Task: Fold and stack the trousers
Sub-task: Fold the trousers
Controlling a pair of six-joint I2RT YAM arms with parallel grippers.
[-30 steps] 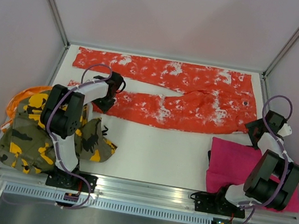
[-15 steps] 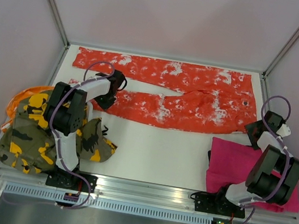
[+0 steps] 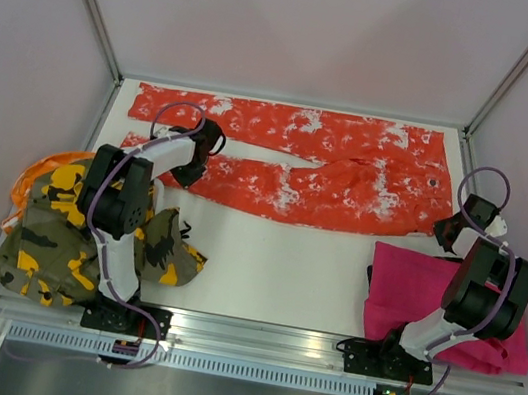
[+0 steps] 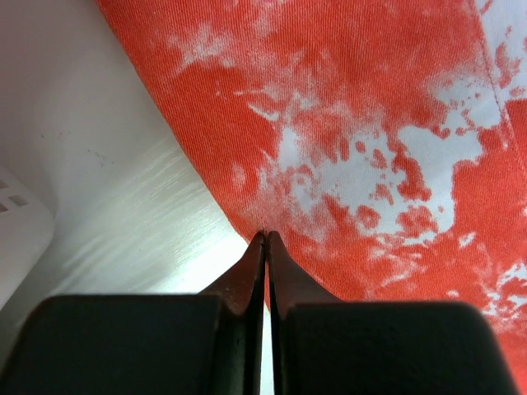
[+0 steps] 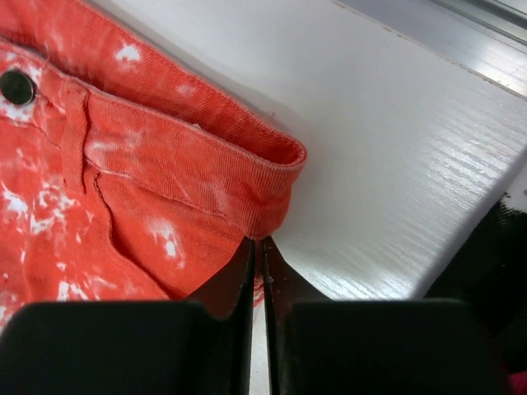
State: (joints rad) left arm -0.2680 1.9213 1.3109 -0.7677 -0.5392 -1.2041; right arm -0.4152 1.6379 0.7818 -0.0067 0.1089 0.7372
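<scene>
Left wrist view: my left hand clenched on orange trousers leg edge, right hand pinching waistband corner. First fold step, I judge; next, lift both together.

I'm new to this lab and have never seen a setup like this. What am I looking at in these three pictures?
These are two robot arms, the left arm and the right arm, bolted at the near edge of a white table. The wide picture looks down from above and behind them. Each close-up comes from a camera on one wrist. Orange-red trousers lie spread flat at the back, camouflage trousers are heaped at the left, and pink trousers lie at the right. The left claw is shut at the edge of an orange-red leg. The right claw is shut at the waistband corner. Both seem to pinch the cloth.
</scene>
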